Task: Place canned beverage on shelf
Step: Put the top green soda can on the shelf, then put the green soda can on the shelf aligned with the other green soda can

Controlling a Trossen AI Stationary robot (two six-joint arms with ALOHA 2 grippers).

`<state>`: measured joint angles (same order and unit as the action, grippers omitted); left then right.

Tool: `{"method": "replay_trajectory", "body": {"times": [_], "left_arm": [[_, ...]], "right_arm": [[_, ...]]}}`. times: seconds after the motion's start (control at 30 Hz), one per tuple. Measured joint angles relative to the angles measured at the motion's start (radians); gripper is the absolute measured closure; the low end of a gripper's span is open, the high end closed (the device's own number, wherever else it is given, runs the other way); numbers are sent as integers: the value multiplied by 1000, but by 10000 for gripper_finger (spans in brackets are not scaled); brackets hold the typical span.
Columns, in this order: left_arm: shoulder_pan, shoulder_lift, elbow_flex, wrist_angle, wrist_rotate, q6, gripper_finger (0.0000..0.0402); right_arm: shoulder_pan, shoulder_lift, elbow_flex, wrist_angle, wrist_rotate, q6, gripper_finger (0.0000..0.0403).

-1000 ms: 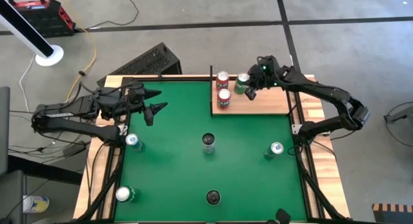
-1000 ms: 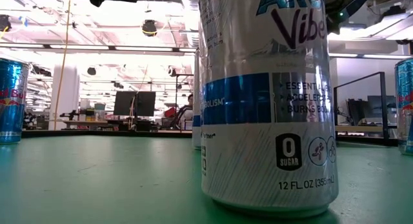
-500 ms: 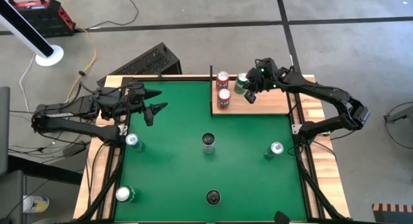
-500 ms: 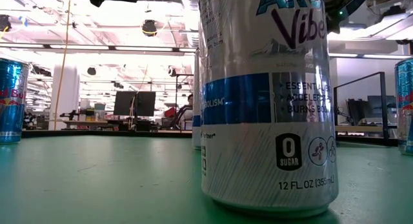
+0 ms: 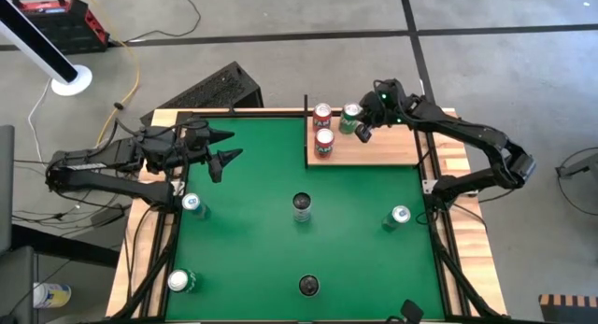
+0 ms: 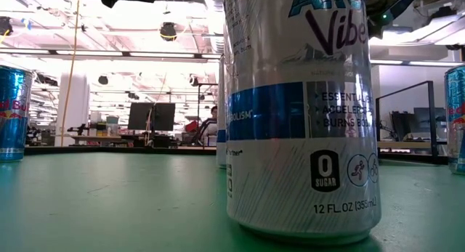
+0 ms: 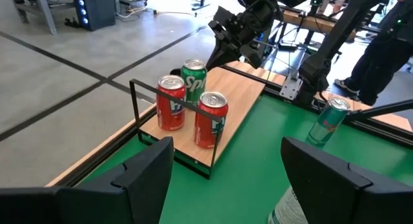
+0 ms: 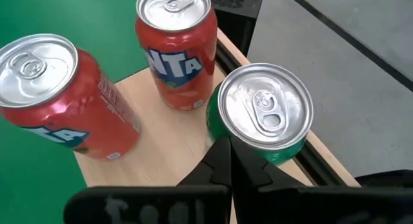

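Your right pincer [image 5: 363, 129], fingers pressed together, sits just beside the green can [image 5: 350, 119] standing on the shelf [image 5: 383, 148]. Placement looks done; next, back away without tipping it.

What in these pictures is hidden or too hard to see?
- Low view: the big white can hides part of the shelf and the tabletop behind it.
- Right wrist view: the right tool blocks part of the green can.
- High view: can labels are too small to read.
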<state>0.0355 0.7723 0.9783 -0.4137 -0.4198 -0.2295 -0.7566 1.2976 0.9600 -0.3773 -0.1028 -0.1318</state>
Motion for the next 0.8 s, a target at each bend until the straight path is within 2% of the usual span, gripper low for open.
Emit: {"method": "replay_trajectory", "body": {"times": [0.47,0.67,0.8], "left_arm": [[0,0,0,-32,10,-19,132],[0,0,0,-92,113,-50,132],[-1,-1,0,-145,237,-65,132]], "right_arm": [[42,-1,0,-20,-61,35,385],[158,-31,1,-23,-49,154,385],[296,-40,40,-47,35,278,385]]}}
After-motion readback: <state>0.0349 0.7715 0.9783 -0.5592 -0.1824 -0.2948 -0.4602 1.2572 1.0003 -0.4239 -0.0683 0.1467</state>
